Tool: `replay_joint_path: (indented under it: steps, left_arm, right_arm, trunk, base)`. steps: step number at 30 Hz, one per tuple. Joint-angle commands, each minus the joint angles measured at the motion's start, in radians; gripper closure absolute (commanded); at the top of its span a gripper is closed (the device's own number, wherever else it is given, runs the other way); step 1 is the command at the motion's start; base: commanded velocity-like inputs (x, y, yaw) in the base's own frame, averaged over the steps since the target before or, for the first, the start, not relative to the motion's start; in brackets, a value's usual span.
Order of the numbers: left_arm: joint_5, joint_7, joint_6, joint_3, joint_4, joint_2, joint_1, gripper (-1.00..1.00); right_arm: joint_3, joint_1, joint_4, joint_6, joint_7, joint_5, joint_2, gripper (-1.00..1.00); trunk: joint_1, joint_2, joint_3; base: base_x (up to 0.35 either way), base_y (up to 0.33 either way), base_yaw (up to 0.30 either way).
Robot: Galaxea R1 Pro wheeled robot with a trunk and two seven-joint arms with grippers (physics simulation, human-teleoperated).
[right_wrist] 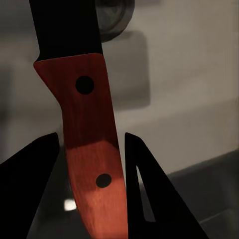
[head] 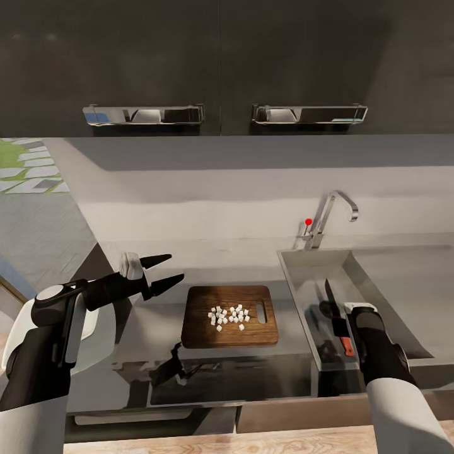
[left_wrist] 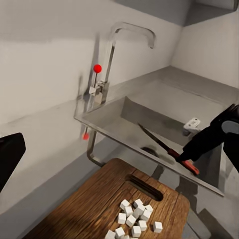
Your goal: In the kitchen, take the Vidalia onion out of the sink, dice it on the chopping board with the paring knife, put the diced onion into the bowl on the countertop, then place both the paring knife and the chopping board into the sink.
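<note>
Grey counter [head: 252,378] runs beneath dark wall cabinets, with the sink [head: 302,277] set into it at the right. Over the basin is the paring knife [head: 337,321], its long axis running front to back, blade tip toward the tap [head: 331,217], red handle nearest the robot. The right gripper [right_wrist: 92,149] brackets that handle; whether it pinches it cannot be told. The left gripper [head: 165,270] hovers open beside the chopping board [head: 230,315], which still carries the diced onion [head: 228,317]. Judging by this, the dice next need moving to the bowl.

One chopping board [head: 231,315], one paring knife [head: 334,312], one sink [head: 302,268], two cabinet handles [head: 144,115]
</note>
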Motion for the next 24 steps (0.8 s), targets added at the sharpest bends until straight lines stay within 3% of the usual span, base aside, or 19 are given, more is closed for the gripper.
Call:
replay_joint_path:
  steps: [1,24]
  left_arm:
    - [0.002,-0.003,0.011,0.0,0.0,0.0,-0.001,-1.0]
    - [0.002,-0.002,0.01,0.0,0.0,0.0,-0.001,-1.0]
  right_arm:
    - [-0.001,-0.001,-0.003,-0.002,0.009,0.01,0.0,1.0]
    - [-0.001,-0.001,-0.004,-0.036,0.009,0.006,0.001,1.0]
  trunk:
    - [0.001,-0.002,-0.002]
    - [0.001,-0.002,-0.002]
  base:
    - [0.0,0.0,0.0]
    - [0.051,0.0,0.0]
